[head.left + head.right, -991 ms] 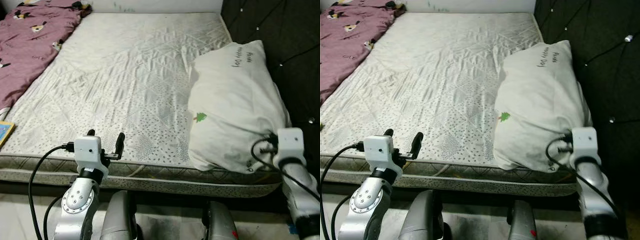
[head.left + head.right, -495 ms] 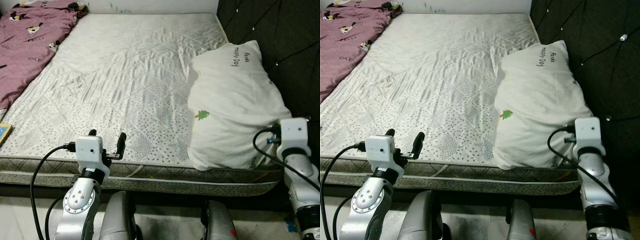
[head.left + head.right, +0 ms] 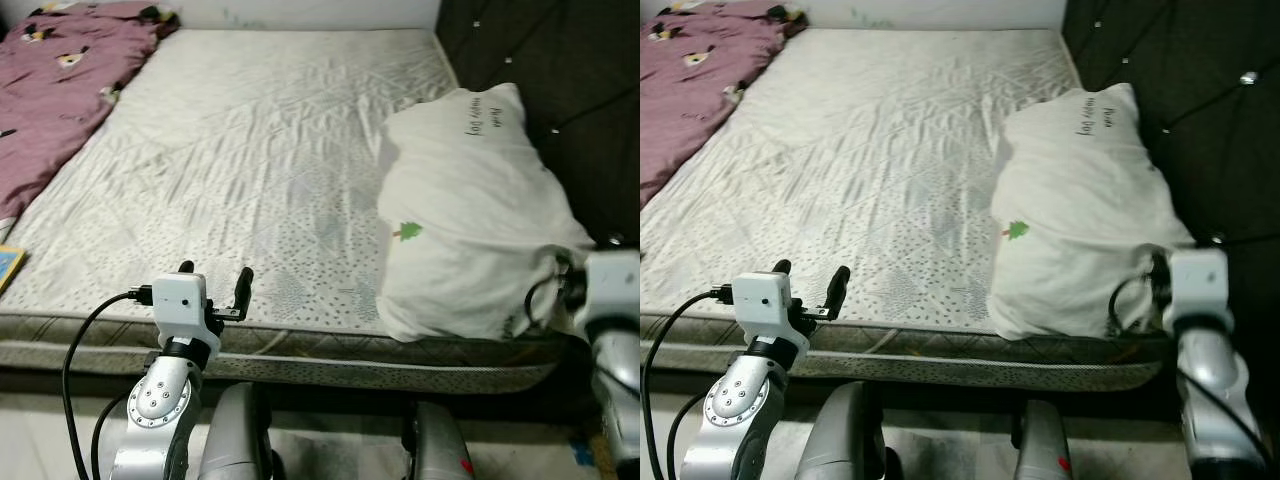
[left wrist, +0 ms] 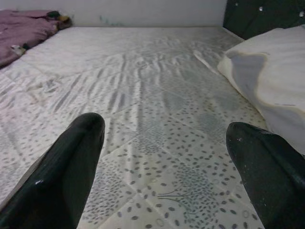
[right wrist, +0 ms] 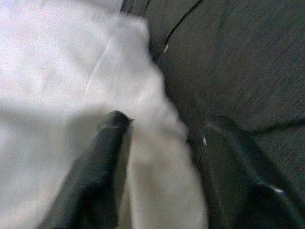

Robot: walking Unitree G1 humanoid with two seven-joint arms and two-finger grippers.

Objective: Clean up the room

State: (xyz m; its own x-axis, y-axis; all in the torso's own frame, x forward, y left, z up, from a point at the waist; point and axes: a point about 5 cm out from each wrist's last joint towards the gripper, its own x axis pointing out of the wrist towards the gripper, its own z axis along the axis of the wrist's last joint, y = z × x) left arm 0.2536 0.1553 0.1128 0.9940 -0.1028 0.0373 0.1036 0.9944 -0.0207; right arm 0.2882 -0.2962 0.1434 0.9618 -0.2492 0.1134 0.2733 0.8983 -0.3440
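Observation:
A white pillow [image 3: 470, 200] with a small green tree print lies on the right side of the pale mattress [image 3: 250, 130], against the dark headboard. My right gripper [image 5: 164, 129] is at the pillow's near right corner, shut on a bunch of its fabric [image 5: 157, 181], which fills the space between the two fingers. My left gripper [image 3: 214, 270] hovers open over the mattress's front edge, left of the pillow, with nothing between its fingers [image 4: 71, 162].
A purple patterned blanket [image 3: 60, 90] is heaped on the bed's far left. The black tufted headboard [image 3: 570, 70] runs along the right side. A blue and yellow book corner [image 3: 8, 268] shows at the left edge. The floor lies below the bed's front edge.
My right arm has shifted right and higher, blurred in motion, and the pillow's near corner looks drawn out toward it. The left arm has stayed put.

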